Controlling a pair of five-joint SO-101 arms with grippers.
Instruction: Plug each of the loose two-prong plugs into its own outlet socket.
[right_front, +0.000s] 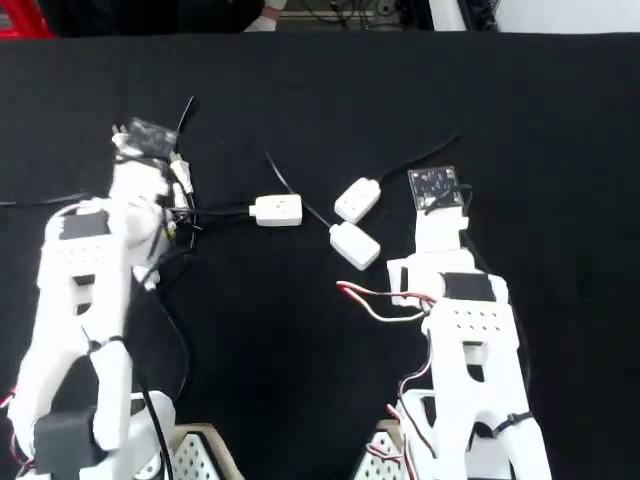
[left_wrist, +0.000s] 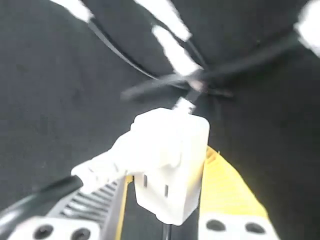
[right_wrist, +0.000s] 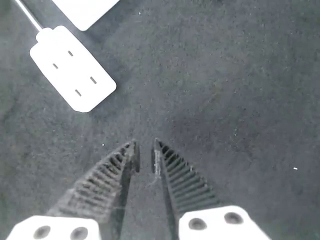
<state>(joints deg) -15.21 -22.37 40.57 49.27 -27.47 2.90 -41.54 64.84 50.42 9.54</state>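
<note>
My left gripper (left_wrist: 167, 210) is shut on a white plug block (left_wrist: 170, 160), which has two small slots on its face and a ribbed cord collar at one side. In the high view the left arm (right_front: 140, 190) stands at the table's left, and a black cable runs from it to a white outlet socket (right_front: 277, 210). Two more white sockets (right_front: 357, 198) (right_front: 354, 245) lie at mid table. My right gripper (right_wrist: 145, 156) hovers over bare cloth with its fingers almost touching and nothing between them. A slotted white socket (right_wrist: 72, 67) lies just ahead of it and to one side.
Black cloth (right_front: 560, 150) covers the table. Thin black cables (right_front: 285, 180) trail between the sockets and the left arm. Red and white wires (right_front: 375, 300) loop beside the right arm (right_front: 450, 290). Both arm bases stand at the front edge.
</note>
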